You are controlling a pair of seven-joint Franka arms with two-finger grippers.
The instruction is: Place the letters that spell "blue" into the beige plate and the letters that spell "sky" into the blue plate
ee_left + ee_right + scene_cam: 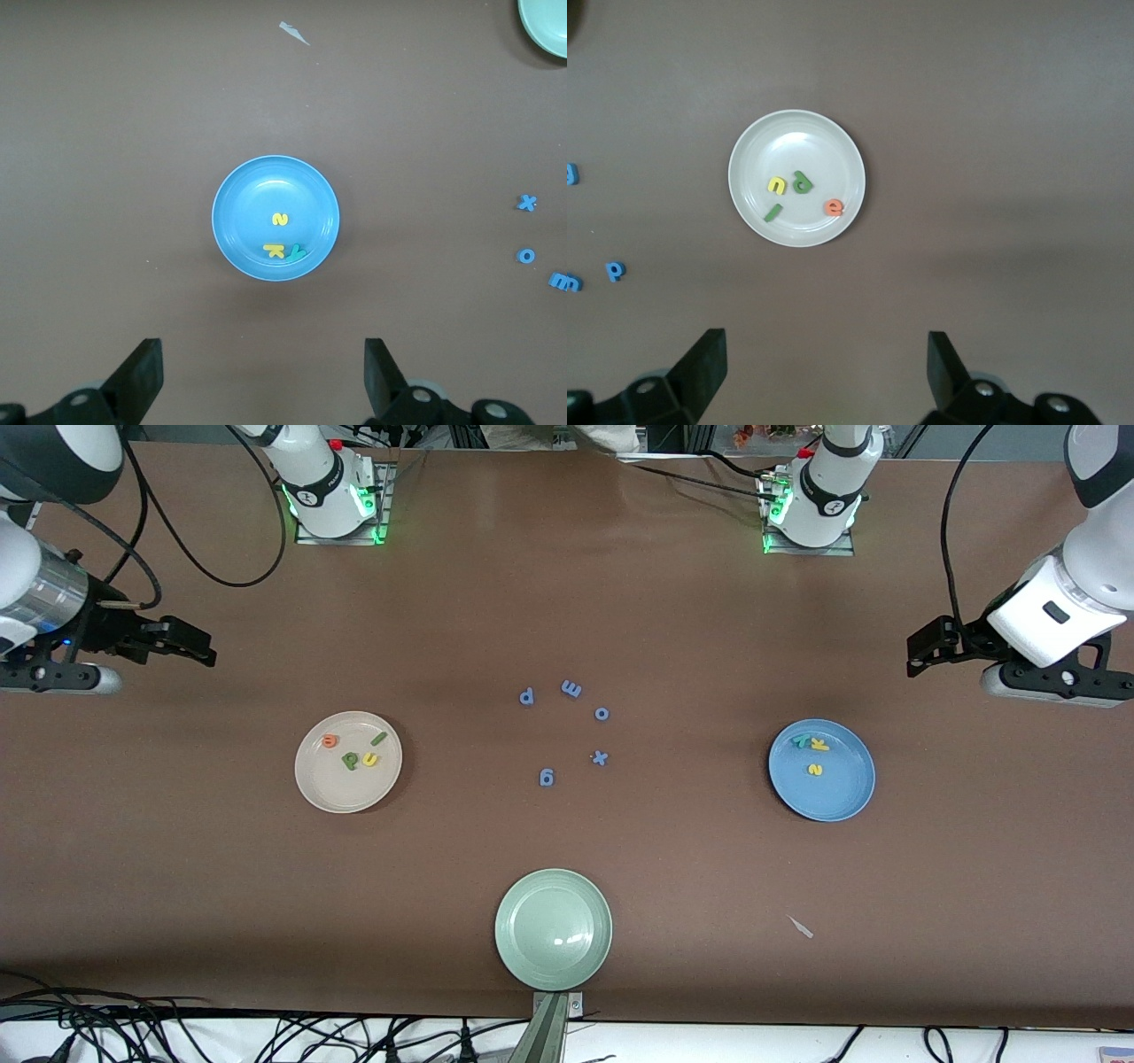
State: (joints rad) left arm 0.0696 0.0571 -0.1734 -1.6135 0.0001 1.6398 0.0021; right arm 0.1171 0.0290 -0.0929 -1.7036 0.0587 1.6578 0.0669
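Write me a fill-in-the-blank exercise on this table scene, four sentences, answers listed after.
1. The orange e lies in the ____ plate.
2. The blue plate holds ____ letters.
3. The plate nearest the front camera, pale green, holds ____ letters.
4. The fingers of the left gripper and the right gripper are ____.

Missing words: beige; three; no; open

A robot lab, not a home. Two white arm bases (335, 491) are bolted on metal plates to a brown-covered table (567, 602). Black cables (266, 1036) trail below the table's edge nearest the front camera.
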